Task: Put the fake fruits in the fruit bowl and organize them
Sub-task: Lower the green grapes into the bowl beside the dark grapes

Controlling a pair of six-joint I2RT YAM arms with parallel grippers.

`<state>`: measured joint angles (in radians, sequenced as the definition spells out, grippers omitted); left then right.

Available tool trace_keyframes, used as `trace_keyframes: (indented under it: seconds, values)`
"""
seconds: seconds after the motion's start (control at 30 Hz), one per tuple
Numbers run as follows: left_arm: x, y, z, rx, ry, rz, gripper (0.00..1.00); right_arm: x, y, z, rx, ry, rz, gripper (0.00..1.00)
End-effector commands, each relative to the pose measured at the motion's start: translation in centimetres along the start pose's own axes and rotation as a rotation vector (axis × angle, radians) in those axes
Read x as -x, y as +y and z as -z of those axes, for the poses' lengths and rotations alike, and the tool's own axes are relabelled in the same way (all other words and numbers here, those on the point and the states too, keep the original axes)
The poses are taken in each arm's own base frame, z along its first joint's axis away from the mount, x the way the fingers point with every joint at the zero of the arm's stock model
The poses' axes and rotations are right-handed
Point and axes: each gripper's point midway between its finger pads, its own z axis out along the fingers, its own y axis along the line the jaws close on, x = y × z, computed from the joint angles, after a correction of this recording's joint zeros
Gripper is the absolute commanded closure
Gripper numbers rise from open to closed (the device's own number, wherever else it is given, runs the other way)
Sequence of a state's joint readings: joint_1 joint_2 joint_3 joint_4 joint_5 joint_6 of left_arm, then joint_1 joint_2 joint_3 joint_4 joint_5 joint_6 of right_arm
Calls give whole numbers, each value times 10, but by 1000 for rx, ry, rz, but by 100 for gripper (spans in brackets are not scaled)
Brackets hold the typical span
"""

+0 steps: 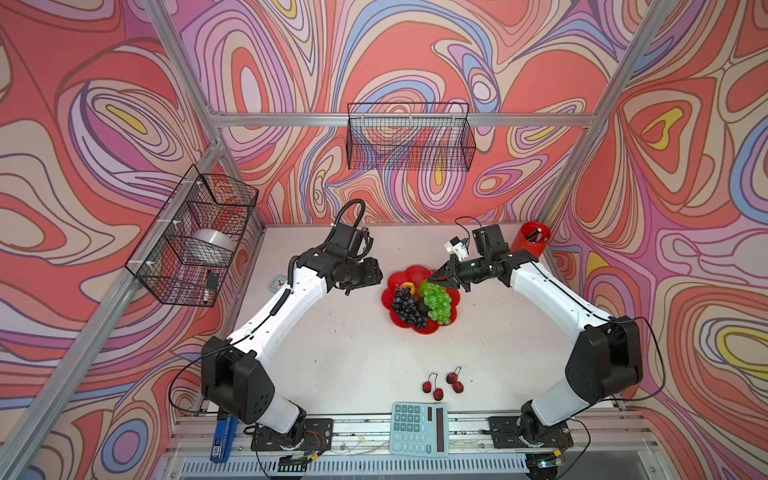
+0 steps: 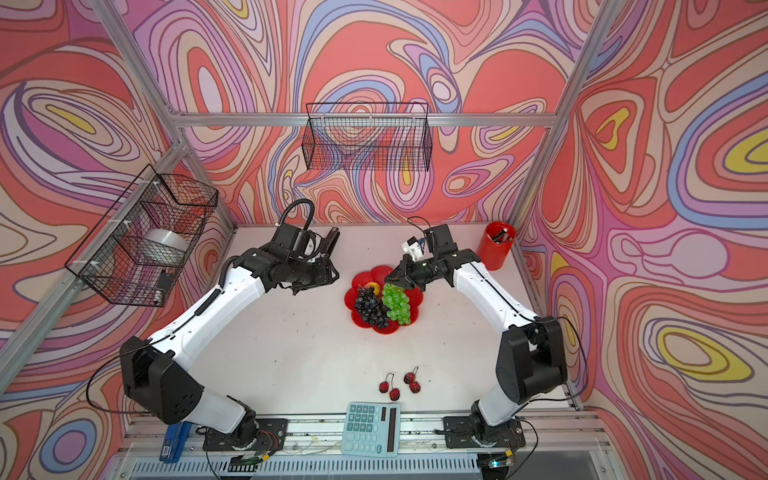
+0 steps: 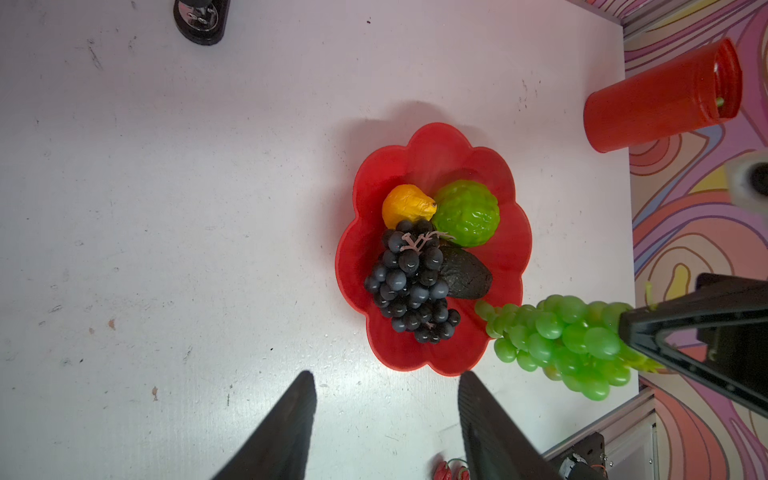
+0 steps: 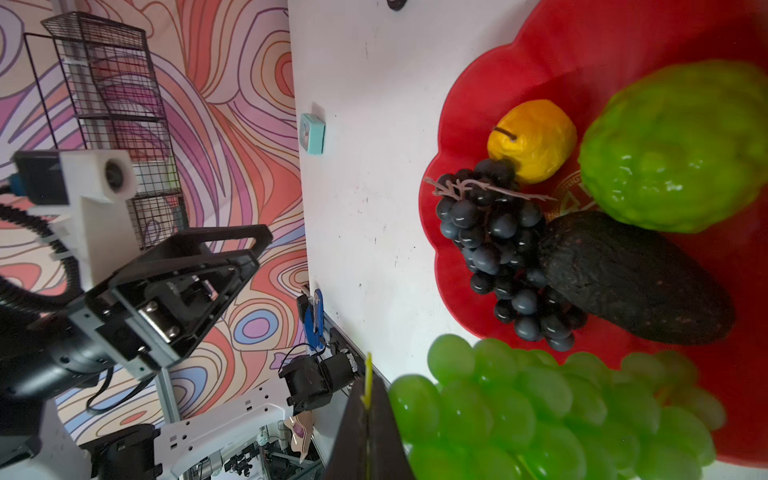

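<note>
"Left of centre in a top view, the left gripper (image 1: 363,279) hangs half open, empty. Where's the green grape bunch (image 1: 437,301)?"
"Just right, over the fruit bowl (image 1: 409,274), stem pinched in the closed right gripper (image 1: 432,281). Looks light and floppy, so the stem seems the surest hold"

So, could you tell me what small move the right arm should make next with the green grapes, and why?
Probably lower and release. The right gripper pinches the green grape bunch by its stem, hanging over the fruit bowl, whose side beside the dark avocado is bare.
</note>
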<state>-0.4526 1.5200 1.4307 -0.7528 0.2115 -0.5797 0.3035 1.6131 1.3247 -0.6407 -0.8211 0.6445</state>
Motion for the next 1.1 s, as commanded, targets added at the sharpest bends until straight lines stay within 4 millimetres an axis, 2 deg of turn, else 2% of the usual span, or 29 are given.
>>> trace_keyframes:
  seconds: [0.0,0.33,0.6,0.73,0.87,1.0,1.07]
  values:
    - [2,1,8,3,-25,-2,41,0,-3,-5,-3,8,30,100]
    - [1,2,5,6,-16,5,41,18,-33,8,-202,-75,111,100]
    - [2,2,5,7,-12,10,41,42,-39,14,-307,-124,211,100]
    - [1,3,2,8,-3,16,41,56,-36,10,-311,-132,247,100]
    - [0,3,3,15,2,15,41,60,-44,6,-345,-110,267,100]
    - [0,4,2,18,6,15,41,65,-44,10,-377,-125,308,100]
    - [-1,3,2,16,12,16,41,66,-55,2,-403,-103,313,100]
